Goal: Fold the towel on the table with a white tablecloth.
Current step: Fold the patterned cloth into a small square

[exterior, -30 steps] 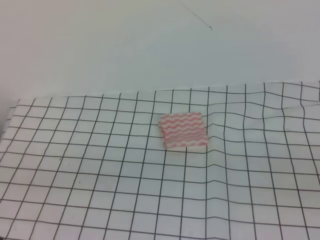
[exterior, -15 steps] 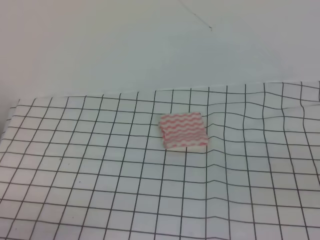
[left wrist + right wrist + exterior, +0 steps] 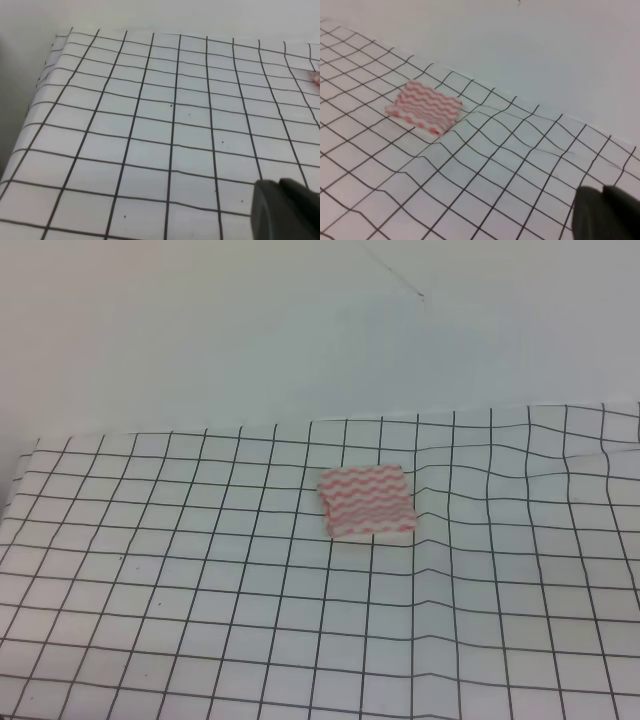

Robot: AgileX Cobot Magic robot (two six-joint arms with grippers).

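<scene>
The towel (image 3: 366,501), a small pink-red and white wavy-striped cloth, lies folded into a compact rectangle slightly right of centre and above the middle of the exterior high view, with layered edges showing along its left and lower sides. In the right wrist view the same towel (image 3: 423,108) appears in the left half of the frame, above mid-height, flat on the cloth; in the left wrist view only a faint pink sliver (image 3: 315,76) shows at the right edge. It rests on the tablecloth (image 3: 200,570), white with thin black grid lines, which covers the table (image 3: 120,640) and fills the lower two thirds of the exterior high view; the cloth is smooth toward the left and rippled to the right of the towel, where the grid lines bend. Behind the far edge of the table stands a plain pale wall (image 3: 250,330). No arm appears in the exterior high view. A dark part of the left gripper (image 3: 285,210) occupies the lower right corner of its wrist view, and the right gripper (image 3: 605,212) likewise; their opening cannot be judged. Both are well apart from the towel.
</scene>
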